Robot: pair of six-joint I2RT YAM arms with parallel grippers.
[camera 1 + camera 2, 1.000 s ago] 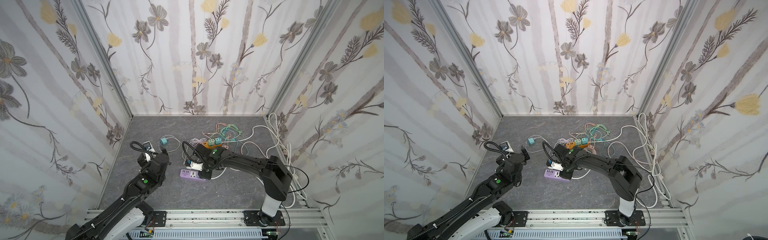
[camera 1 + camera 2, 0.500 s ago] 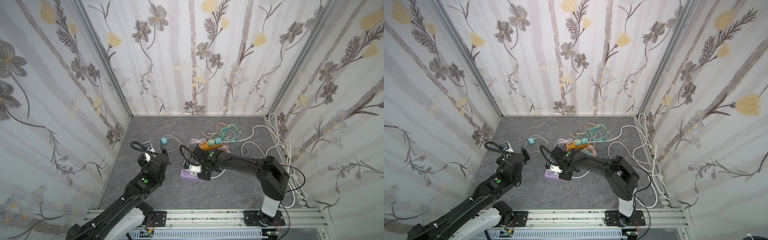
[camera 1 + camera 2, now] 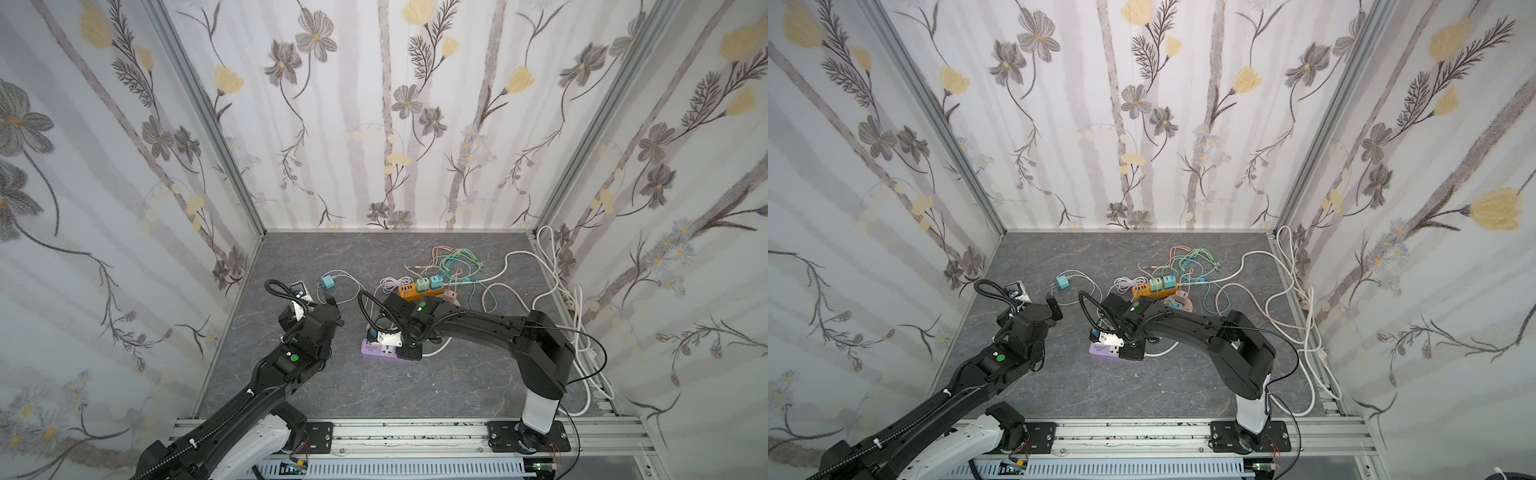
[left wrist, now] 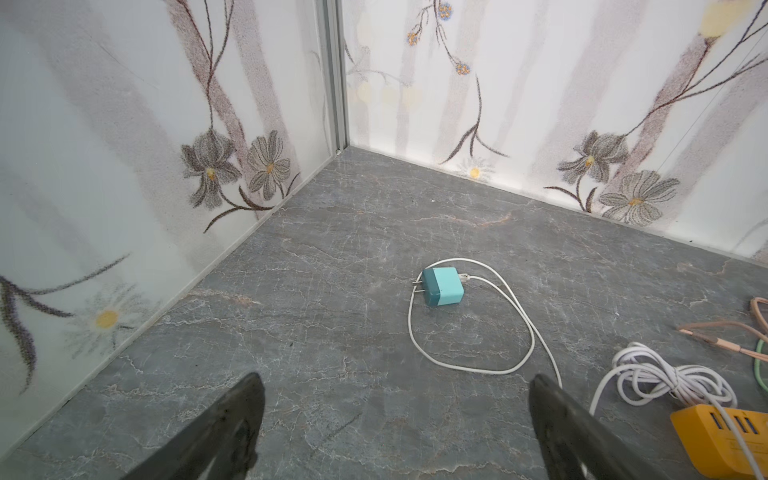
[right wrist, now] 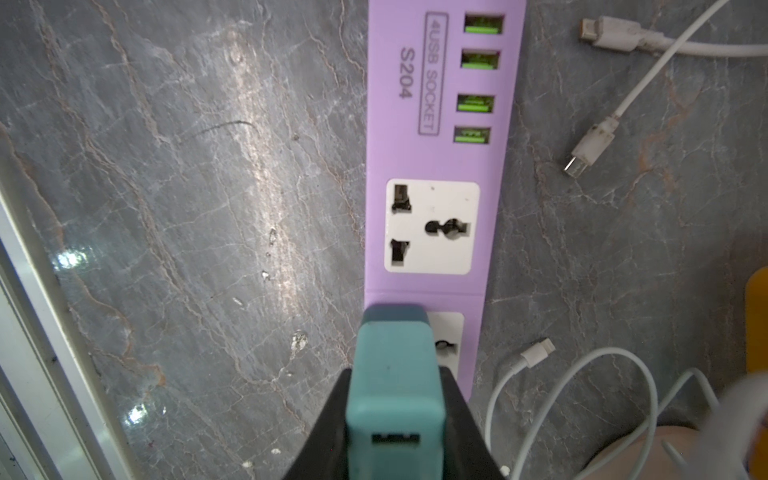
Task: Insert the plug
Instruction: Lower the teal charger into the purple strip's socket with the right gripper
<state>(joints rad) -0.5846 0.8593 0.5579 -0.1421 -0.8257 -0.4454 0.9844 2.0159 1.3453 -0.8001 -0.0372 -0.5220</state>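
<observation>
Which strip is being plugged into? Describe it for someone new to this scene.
On the grey floor, near the middle, look beneath the right gripper, which grips a teal plug. The power strip there is lilac with white sockets and four green USB ports, unlike the orange strip behind it.

Right tool (image 5: 395,409) carried teal plug (image 5: 392,357) leftward along purple power strip (image 5: 390,137).

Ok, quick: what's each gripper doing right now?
Left gripper: open, holding nothing.
Right gripper: shut on the teal block-shaped plastic charger plug.
</observation>
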